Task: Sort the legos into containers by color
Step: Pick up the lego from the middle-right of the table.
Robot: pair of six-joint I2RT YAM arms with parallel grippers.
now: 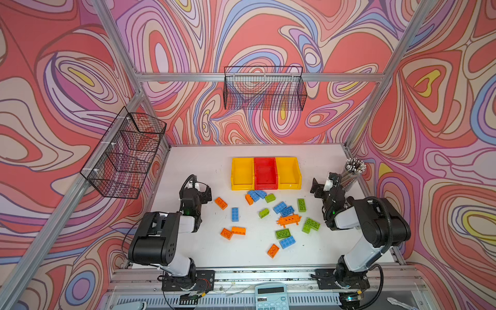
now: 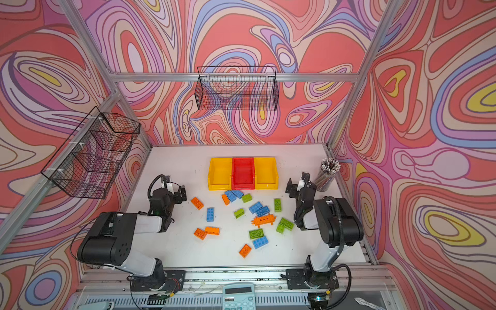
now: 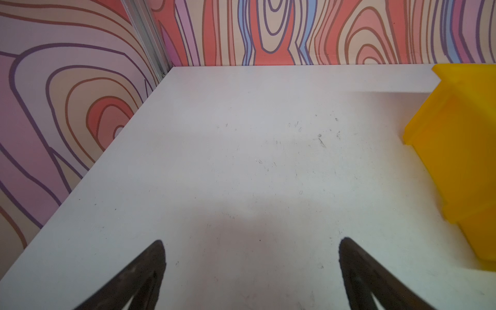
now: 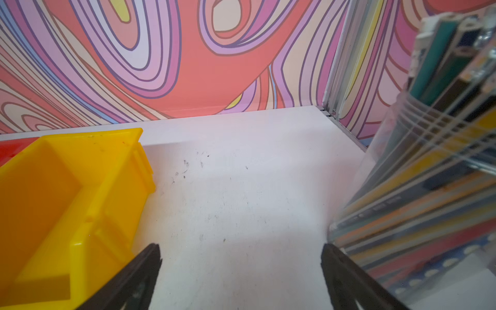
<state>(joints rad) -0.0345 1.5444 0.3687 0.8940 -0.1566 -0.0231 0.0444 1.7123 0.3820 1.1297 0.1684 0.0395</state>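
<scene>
Orange, blue and lime green legos (image 1: pixel 279 207) lie scattered on the white table (image 1: pixel 198 166) in both top views, among them a pronged orange piece (image 1: pixel 288 220). Behind them stand the containers in a row: yellow (image 1: pixel 242 173), red (image 1: pixel 265 173), yellow (image 1: pixel 288 171), with nothing visible inside. My left gripper (image 1: pixel 204 192) (image 3: pixel 252 241) hovers open over bare table left of the bins, beside the yellow one (image 3: pixel 461 150). On the other side, my right gripper (image 1: pixel 319 185) (image 4: pixel 240 245) is open between a yellow bin (image 4: pixel 67 198) and the pencil cup, holding nothing.
A clear cup of pencils (image 1: pixel 353 171) (image 4: pixel 429 188) stands at the table's right edge, close to my right gripper. Black wire baskets hang on the back wall (image 1: pixel 264 88) and the left wall (image 1: pixel 126 155). A calculator (image 1: pixel 270 296) lies in front of the arm bases.
</scene>
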